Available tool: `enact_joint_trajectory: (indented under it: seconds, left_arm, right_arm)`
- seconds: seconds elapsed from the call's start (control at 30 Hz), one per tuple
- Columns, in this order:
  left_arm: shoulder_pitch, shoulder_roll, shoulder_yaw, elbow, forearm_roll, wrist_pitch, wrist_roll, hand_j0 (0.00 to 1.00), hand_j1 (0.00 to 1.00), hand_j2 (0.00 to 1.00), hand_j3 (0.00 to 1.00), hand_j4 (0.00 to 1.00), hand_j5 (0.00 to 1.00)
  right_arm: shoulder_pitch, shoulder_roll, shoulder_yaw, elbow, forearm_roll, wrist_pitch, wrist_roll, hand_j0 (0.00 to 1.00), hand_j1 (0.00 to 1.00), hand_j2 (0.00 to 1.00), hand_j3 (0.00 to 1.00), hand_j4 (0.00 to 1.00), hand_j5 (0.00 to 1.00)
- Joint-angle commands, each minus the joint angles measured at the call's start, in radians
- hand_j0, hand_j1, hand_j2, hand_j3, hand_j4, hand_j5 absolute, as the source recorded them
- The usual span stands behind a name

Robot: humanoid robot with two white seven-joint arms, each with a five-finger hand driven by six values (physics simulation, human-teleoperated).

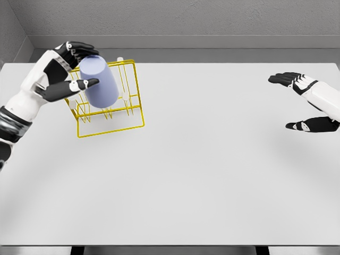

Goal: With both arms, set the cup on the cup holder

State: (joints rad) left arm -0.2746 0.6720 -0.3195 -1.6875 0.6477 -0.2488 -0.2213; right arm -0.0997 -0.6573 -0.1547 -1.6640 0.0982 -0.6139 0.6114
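Over yellow rack (110,125), held cup (99,81)

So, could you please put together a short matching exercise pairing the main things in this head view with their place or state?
Things:
1. pale lavender plastic cup
2. yellow wire cup holder
3. left hand
4. right hand

States:
A. open, holding nothing, at the table's right edge
B. standing on the white table, far left
C. tilted, held over the rack
D. fingers closed around the cup

Pairs: 1-C, 2-B, 3-D, 4-A
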Motion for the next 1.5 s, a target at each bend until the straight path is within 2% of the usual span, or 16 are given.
enact_joint_trajectory:
  seconds: [0.0,0.47,0.57,0.67,0.83,0.93,1.47]
  left_arm:
    - [0.0,-0.002,0.002,0.011,0.004,0.0,-0.001,0.64,0.64,0.64,0.64,0.64,0.64]
    - [-0.009,-0.038,0.0,0.074,-0.002,0.0,-0.006,0.69,0.69,0.69,0.69,0.69,0.69]
    - [-0.009,-0.04,-0.001,0.078,-0.007,0.006,-0.006,0.79,0.79,0.79,0.79,0.79,0.79]
    - [-0.011,-0.04,-0.001,0.077,-0.008,0.006,-0.006,0.84,0.84,0.84,0.84,0.84,0.84]
    - [-0.017,-0.038,-0.003,0.077,-0.007,0.006,-0.006,0.84,0.84,0.84,0.84,0.84,0.84]
    - [-0.018,-0.038,-0.001,0.077,-0.007,0.006,-0.006,0.8,0.8,0.8,0.8,0.8,0.8]
    - [-0.021,-0.038,-0.003,0.06,0.001,-0.004,-0.004,0.81,0.81,0.81,0.81,0.81,0.81]
  right_arm:
    - [0.0,-0.001,0.001,0.0,-0.008,0.003,-0.001,1.0,1.0,1.0,1.0,1.0,1.0]
    - [0.002,-0.001,0.0,0.0,-0.008,0.003,-0.001,1.0,1.0,1.0,1.0,1.0,1.0]
    - [0.002,-0.001,0.0,0.0,-0.008,0.003,-0.001,1.0,1.0,1.0,1.0,1.0,1.0]
    - [0.002,-0.001,0.0,0.0,-0.008,0.003,-0.001,1.0,1.0,1.0,1.0,1.0,1.0]
    - [0.002,-0.001,0.0,0.0,-0.008,0.003,-0.001,1.0,1.0,1.0,1.0,1.0,1.0]
    - [0.002,-0.001,0.0,0.0,-0.008,0.003,-0.001,1.0,1.0,1.0,1.0,1.0,1.0]
    - [0.002,-0.001,0.0,0.0,-0.008,0.003,-0.001,1.0,1.0,1.0,1.0,1.0,1.0]
